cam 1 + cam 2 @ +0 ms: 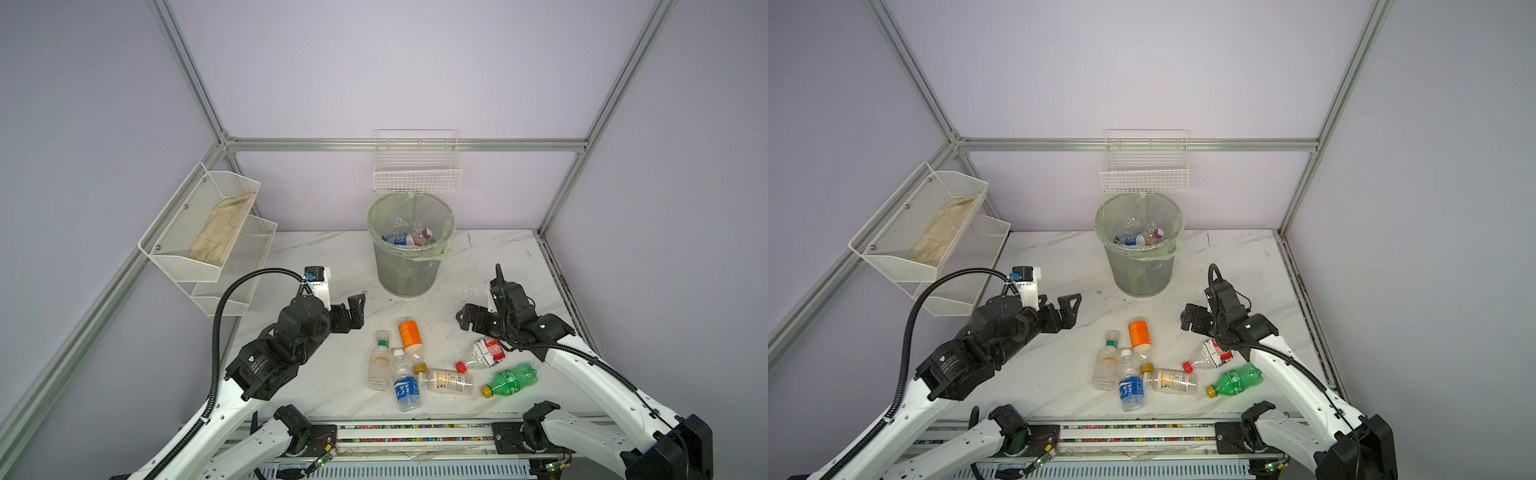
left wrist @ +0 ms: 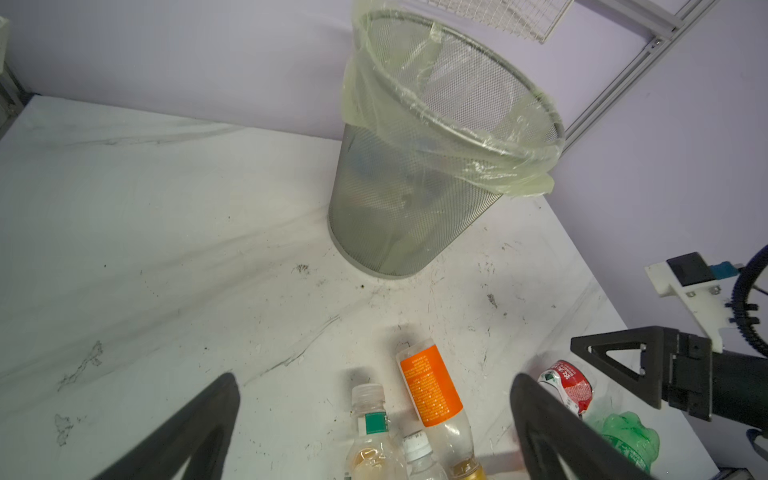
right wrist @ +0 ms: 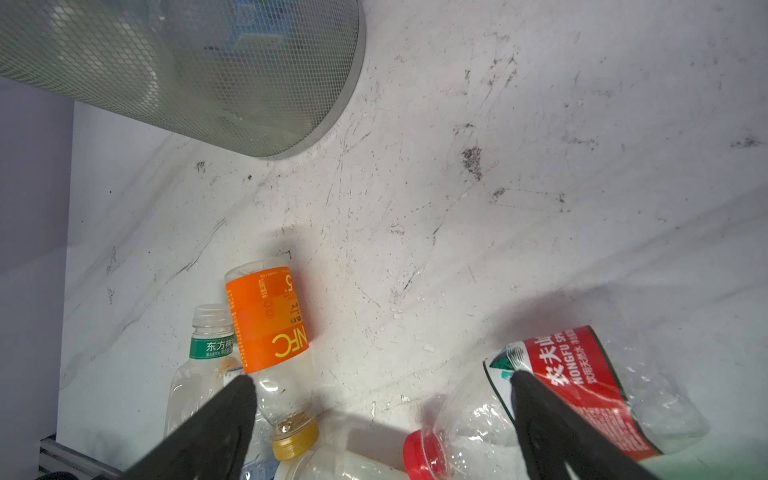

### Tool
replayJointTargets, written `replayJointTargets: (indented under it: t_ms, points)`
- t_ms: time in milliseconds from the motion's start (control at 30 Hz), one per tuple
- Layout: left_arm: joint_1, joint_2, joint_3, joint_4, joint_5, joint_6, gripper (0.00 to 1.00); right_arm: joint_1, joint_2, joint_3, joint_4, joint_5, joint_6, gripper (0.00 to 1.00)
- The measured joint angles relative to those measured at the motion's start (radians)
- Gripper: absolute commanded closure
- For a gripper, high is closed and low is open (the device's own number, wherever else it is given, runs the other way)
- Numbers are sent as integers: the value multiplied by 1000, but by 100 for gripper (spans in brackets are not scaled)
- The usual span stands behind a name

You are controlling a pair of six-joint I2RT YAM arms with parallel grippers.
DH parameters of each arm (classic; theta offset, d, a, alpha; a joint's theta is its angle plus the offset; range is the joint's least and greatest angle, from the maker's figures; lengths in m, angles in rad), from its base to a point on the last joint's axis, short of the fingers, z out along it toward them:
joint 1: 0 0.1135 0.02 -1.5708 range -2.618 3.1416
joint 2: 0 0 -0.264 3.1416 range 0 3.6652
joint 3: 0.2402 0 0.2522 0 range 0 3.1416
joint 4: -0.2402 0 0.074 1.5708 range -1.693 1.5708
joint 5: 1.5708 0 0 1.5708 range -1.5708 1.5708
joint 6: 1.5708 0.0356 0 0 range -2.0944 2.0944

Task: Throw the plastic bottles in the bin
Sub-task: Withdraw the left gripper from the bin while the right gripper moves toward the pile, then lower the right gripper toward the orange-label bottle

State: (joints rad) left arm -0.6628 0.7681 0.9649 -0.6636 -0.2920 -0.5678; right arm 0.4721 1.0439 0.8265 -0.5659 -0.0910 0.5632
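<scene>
Both top views: mesh bin [image 1: 409, 266] upright near the middle of the table's [image 1: 498, 257] back edge, several bottles inside [image 1: 405, 237]. Six more lying toward the front edge: orange-label bottle [image 1: 410, 334], green-band bottle [image 1: 379, 365], blue-label bottle [image 1: 405, 386], white-label bottle [image 1: 449, 381], crushed red-label bottle [image 1: 484, 353], green bottle [image 1: 513, 379]. Left gripper [image 1: 353, 311] over the left side, jaws apart, empty. Right gripper [image 1: 465, 318] toward the right edge, jaws apart, empty.

Left wrist view: fingers spread wide, orange-label and green-band bottles between them, untouched; bin beyond.

Right wrist view: fingers spread, one tip in front of the red-label bottle, the other in front of the green-band bottle; contact impossible to tell.
</scene>
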Motion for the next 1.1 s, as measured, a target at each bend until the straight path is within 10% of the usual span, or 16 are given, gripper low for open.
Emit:
replayJointTargets:
  t_ms: [1100]
  points:
    - [-6, -244, -335, -132, 154, -268, 0, 440, 251, 64, 111, 128, 188, 3]
